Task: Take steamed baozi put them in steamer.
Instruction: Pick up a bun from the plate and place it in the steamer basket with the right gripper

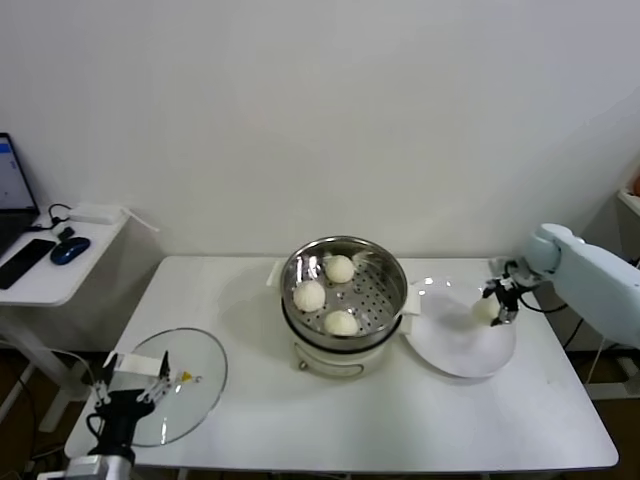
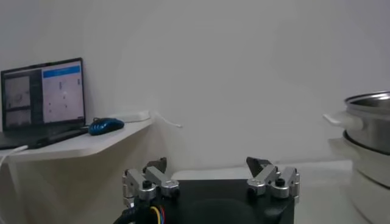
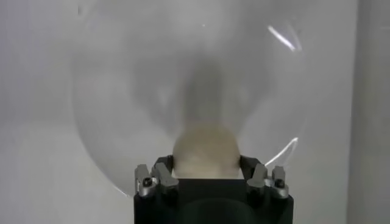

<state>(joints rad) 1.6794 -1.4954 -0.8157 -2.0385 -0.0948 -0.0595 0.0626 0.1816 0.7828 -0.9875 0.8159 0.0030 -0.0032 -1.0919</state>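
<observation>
1. Steamer [image 1: 344, 290]: steel pot with perforated floor on a cream base, at the centre of the white surface [image 1: 300, 420]. It holds three steamed baozi [image 1: 340, 268], apart from one another around the floor.
2. White plate [image 1: 450, 350]: just beside the steamer, on the robot's right of it. Just above it is the fourth baozi [image 1: 485, 310], over the plate's half farther from the steamer.
3. Right hand [image 1: 499, 306]: over the plate, its fingers pinching the fourth baozi from both sides.
4. Glass lid [image 1: 195, 375]: flat on the surface, well to the robot's left of the steamer.
5. Left hand [image 1: 128, 376]: above the lid, fingers spread, gripping nothing.
6. Right wrist view only: the bun [image 3: 206, 149] fills the gap between the fingers.
7. Left wrist and head views: a laptop screen [image 2: 42, 94] and blue mouse [image 2: 105, 126] on a side shelf.
</observation>
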